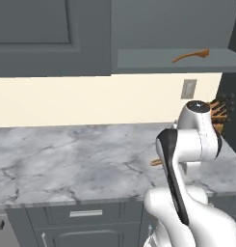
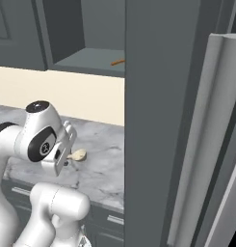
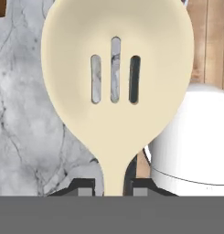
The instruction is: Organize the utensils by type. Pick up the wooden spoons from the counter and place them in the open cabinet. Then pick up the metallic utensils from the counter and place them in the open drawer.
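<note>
Cream slotted spoon (image 3: 117, 87) clamped between jaws, over marble counter (image 3: 22, 114).

base views flank counter (image 1: 66, 159), hand close-up

The counter (image 1: 66, 154) looks like smooth grey-veined marble. The slotted spoon (image 3: 115, 87) has a matt, pale cream bowl; the spoon (image 1: 190, 56) in the cabinet (image 1: 153, 60) looks like orange-brown wood.

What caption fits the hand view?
Pale cream slotted spoon clamped in the gripper above the grey-white marble counter.
</note>
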Motion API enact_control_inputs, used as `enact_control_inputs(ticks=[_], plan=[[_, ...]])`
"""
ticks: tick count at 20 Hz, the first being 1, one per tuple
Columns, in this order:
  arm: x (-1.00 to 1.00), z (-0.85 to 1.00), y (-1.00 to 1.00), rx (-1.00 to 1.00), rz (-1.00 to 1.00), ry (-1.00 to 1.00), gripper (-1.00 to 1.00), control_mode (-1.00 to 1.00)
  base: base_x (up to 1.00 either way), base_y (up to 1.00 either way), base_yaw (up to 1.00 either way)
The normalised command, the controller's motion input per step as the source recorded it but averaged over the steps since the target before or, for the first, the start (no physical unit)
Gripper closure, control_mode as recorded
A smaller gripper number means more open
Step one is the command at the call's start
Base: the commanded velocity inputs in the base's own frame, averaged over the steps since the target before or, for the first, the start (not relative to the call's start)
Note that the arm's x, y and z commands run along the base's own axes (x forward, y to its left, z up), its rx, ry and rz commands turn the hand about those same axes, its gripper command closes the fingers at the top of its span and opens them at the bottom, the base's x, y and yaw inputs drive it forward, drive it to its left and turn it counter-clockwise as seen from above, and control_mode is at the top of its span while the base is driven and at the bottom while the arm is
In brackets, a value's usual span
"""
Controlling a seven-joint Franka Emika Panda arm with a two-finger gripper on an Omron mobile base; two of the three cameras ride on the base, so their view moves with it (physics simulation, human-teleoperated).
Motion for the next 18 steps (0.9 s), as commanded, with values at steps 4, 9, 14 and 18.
enact_control_inputs(ticks=[4, 9, 14, 18], plan=[[0.00, 0.00, -0.32, 0.04, 0.00, -0.05, 1.00, -1.00, 0.00, 0.00, 0.00], [0.13, 0.17, 0.00, 0.00, 0.00, -0.18, 1.00, -1.00, 0.00, 0.00, 0.00], [0.04, 0.74, -0.03, -0.03, 0.00, -0.16, 1.00, -1.00, 0.00, 0.00, 0.00], [0.07, 1.00, -0.27, -0.09, 0.00, 0.00, 1.00, -1.00, 0.00, 0.00, 0.00]])
